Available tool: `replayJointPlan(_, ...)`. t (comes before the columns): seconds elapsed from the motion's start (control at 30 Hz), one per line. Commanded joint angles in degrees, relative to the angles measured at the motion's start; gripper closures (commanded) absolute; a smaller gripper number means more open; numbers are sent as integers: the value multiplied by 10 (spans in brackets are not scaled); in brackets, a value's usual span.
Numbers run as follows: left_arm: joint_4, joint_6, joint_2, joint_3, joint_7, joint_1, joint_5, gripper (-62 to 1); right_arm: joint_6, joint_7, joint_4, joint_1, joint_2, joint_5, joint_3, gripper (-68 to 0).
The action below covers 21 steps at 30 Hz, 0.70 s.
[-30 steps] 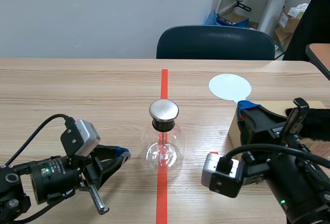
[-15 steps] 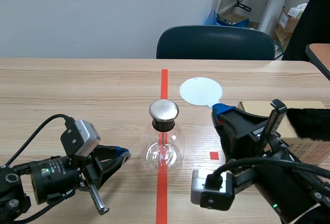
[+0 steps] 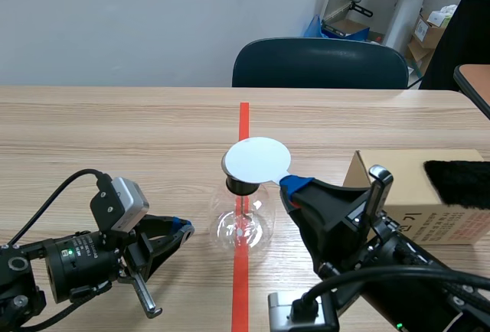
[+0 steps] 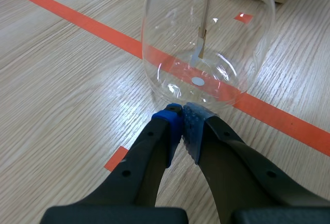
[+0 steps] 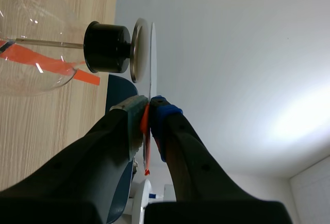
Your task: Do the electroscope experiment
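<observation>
My right fingers (image 5: 161, 123) are clenched on the handle of the white disc (image 3: 256, 160), which lies flat just over the metal cap (image 5: 135, 48) of the glass electroscope (image 3: 243, 225). My left fingers (image 4: 167, 133) are closed on nothing, their tips just beside its bulb.

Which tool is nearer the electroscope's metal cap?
Right. The right tool holds the white disc just over the metal cap; the left tool lies shut, low on the table beside the glass flask base.
</observation>
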<state>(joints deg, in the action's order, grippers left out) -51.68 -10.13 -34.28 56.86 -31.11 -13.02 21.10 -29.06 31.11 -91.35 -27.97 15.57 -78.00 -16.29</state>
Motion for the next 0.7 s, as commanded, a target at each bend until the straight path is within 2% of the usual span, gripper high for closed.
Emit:
replayJointPlan(0.0,-8,-1,2,-3,-8,-2,4,-27,-4,0,-5,7,1,4,1,-11)
replayJointPlan(0.67,-8,1,2,-3,-3,-2,4,-27,-4,2,-5,7,0,4,1,-11)
